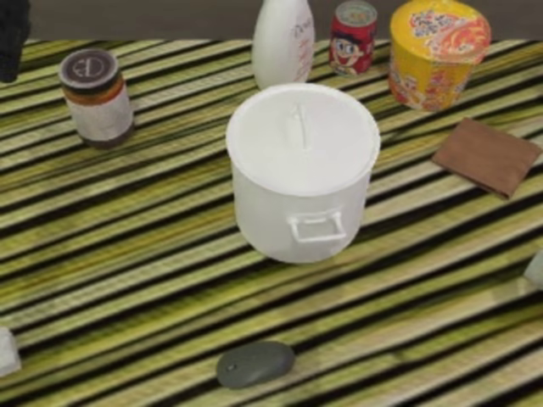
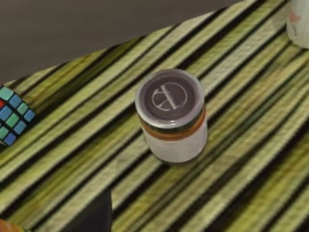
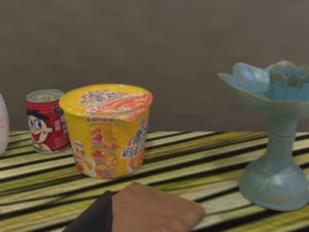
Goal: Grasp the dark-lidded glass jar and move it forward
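Top view: dark-lidded glass jar (image 1: 95,96) stands upright at the far left of the table (image 1: 127,254), lid up, long axis vertical, nothing touching it. Left wrist view looks almost straight down on the jar (image 2: 171,116), emblem lid facing the camera, so my left gripper hangs above it and slightly off to one side. Only a dark sliver of one finger (image 2: 94,215) shows at the frame edge, clear of the glass; whether the fingers are spread or closed, cannot tell. No grasp yet, by the look of it. Left arm is plainly the nearer one; jar sits well apart from the right side.

Outward: white lidded pot (image 1: 303,170) at centre, well clear of the jar. White bottle (image 1: 283,38), red cartoon can (image 1: 353,36) and yellow noodle cup (image 1: 436,52) along the far edge to the right.

Right arm parked at the table's right; its wrist view faces the noodle cup, finger state cannot tell.
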{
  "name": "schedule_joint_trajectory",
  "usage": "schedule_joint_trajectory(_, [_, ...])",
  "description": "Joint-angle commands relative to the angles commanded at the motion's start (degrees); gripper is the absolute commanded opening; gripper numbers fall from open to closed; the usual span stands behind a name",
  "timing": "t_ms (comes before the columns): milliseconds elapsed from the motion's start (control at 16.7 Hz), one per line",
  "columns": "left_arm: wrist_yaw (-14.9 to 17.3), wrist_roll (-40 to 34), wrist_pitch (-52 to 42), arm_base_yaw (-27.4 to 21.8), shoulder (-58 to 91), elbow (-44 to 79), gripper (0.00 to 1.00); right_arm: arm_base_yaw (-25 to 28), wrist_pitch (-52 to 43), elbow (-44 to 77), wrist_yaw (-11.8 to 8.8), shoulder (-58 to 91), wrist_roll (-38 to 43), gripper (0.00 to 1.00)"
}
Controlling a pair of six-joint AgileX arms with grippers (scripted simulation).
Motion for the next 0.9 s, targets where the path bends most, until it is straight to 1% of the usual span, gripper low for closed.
schedule_joint_trajectory(480, [2.25,10.27,-24.02,0.2,46.05,42.26,1.0,0.0,0.0,0.0,0.0,0.0,0.0,1.0])
schedule_joint_trajectory(720, [2.51,14.52,-32.46,0.54,63.76,60.83,1.0,0.0,0.0,0.0,0.0,0.0,0.0,1.0])
schedule_joint_trajectory(900, [2.44,16.92,-36.55,0.84,73.24,72.14,1.0,0.0,0.0,0.0,0.0,0.0,0.0,1.0])
